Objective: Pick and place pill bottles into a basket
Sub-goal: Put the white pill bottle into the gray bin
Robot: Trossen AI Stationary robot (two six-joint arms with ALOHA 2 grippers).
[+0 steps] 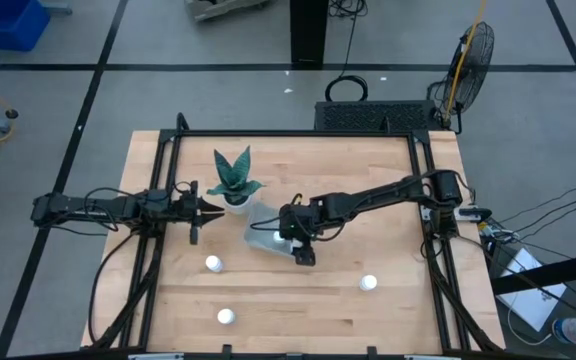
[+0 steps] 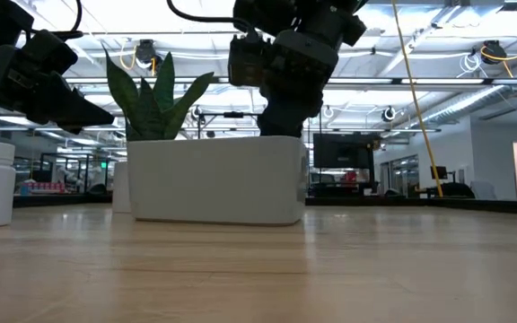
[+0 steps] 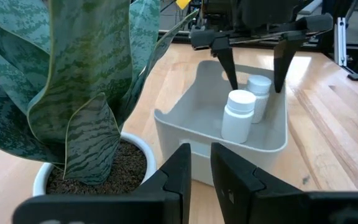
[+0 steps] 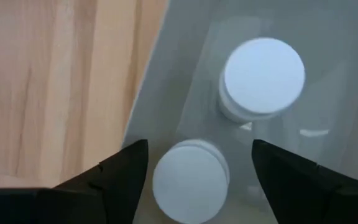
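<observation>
A: How are the fingers of the right gripper [image 3: 252, 59] set?
B: Spread wide, pointing down over the basket [image 3: 185, 118]. Nothing is pinched between them. In the right wrist view a capped bottle [image 4: 189, 180] sits between the two fingers, and they do not seem to touch it.
A: And the left gripper [image 1: 200, 211]?
B: It hangs beside the plant pot [image 1: 236, 203], on the far side from the basket. Its fingers are nearly together with a narrow slit between them, gripping nothing.
A: How many pill bottles?
B: Five. Two stand upright in the basket, a small gap between them: the nearer one [image 3: 238, 116] and one just behind it [image 3: 258, 93]. Three more stand apart on the table [image 1: 388, 170]: one [image 1: 213, 264] in front of the plant, one [image 1: 226, 317] closer to the front edge, one [image 1: 369, 283] off to the right.
A: One basket?
B: One, near the table's middle, just beside the single potted plant [image 1: 234, 172].
</observation>
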